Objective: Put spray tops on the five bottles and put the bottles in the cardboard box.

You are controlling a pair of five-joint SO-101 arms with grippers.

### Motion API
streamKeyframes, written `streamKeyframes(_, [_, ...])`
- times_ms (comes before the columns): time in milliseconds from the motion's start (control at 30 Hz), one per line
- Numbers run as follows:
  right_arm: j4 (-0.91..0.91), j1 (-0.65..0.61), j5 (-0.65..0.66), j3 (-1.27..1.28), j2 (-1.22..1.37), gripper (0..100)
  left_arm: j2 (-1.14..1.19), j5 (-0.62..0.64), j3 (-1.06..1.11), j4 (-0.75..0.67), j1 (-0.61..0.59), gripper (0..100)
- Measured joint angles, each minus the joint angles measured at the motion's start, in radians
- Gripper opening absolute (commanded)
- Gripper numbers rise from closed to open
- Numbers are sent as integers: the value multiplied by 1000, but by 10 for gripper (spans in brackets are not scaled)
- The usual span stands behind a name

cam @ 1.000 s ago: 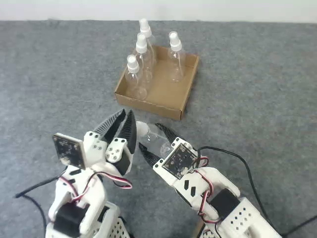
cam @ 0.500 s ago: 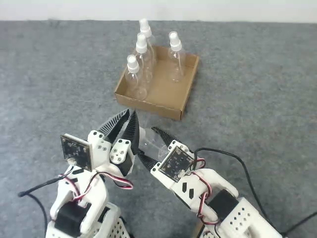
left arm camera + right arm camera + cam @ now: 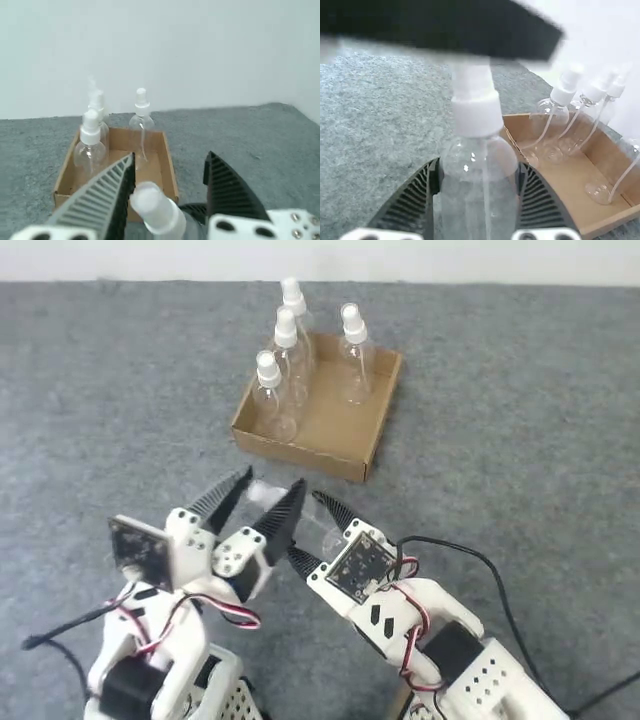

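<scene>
My right gripper (image 3: 308, 528) is shut on a clear bottle (image 3: 322, 530), held near the front edge of the cardboard box (image 3: 330, 445). In the right wrist view the bottle (image 3: 479, 175) sits between the black fingers (image 3: 407, 205), with a white spray top (image 3: 474, 105) on its neck. My left gripper (image 3: 274, 480) is open, its fingers (image 3: 228, 495) spread on either side of that spray top (image 3: 262, 491). The left wrist view shows the spray top (image 3: 152, 207) between the open fingers (image 3: 227, 192), not touching them. Several capped bottles (image 3: 268, 390) stand in the box.
Grey carpet covers the table all around. The box (image 3: 167, 165) has bare floor in its near right part (image 3: 335, 415). One finger of the left gripper (image 3: 440, 25) crosses just above the held bottle in the right wrist view.
My left gripper, nearly shut at the spray top a second ago, has spread wide open. The right gripper still holds the bottle in about the same place.
</scene>
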Motion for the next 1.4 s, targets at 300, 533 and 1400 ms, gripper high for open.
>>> streamKeyframes(300, [0, -5, -2, 0, 0, 38, 0, 109, -40, 0, -229, 214])
streamKeyframes(533, [0, -5, -2, 0, -17, 38, 0, 149, -15, -40, -359, 212])
streamKeyframes(1400, [103, 2, -2, 0, -313, 38, 0, -29, 166, -192, -80, 209])
